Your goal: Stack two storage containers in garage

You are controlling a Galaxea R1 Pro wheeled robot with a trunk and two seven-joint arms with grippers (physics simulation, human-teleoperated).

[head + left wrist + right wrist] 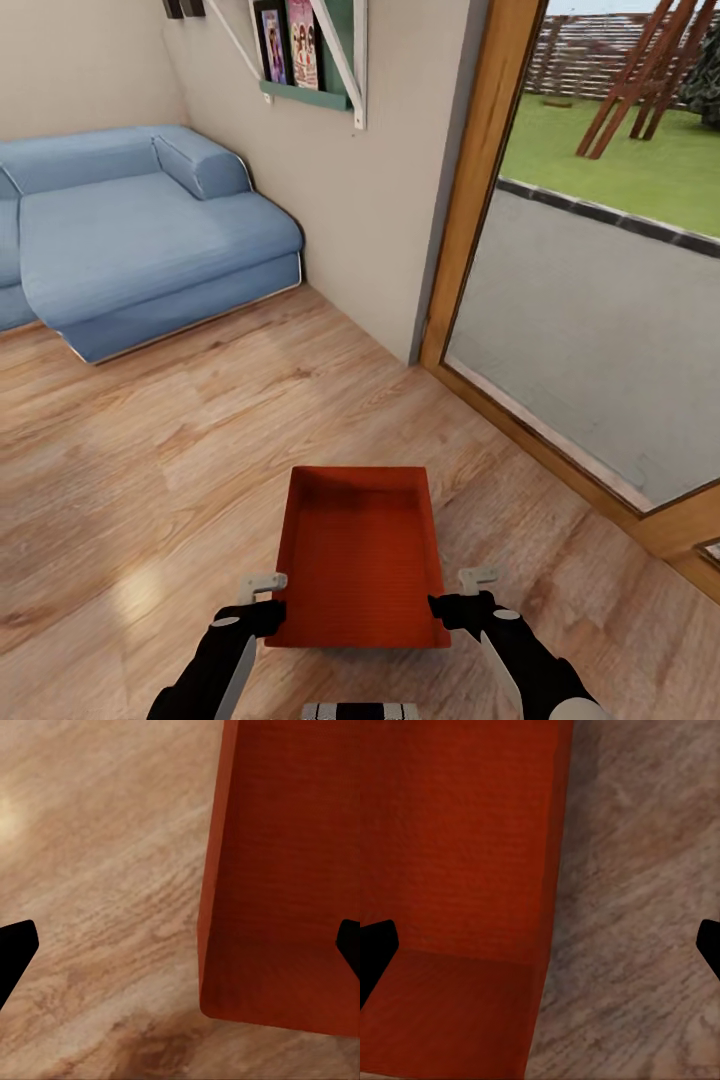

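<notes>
One red-orange storage container (pixel 358 555) sits between the two grippers above the wood-plank floor (pixel 150 450) — left gripper (pixel 262 602) at its left wall, right gripper (pixel 458 596) at its right wall, each with fingers spread astride the wall.

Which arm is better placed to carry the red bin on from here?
Neither alone: the left gripper and right gripper sit level at opposite side walls of the storage container, each with open fingers straddling a wall, so both together look best.
</notes>
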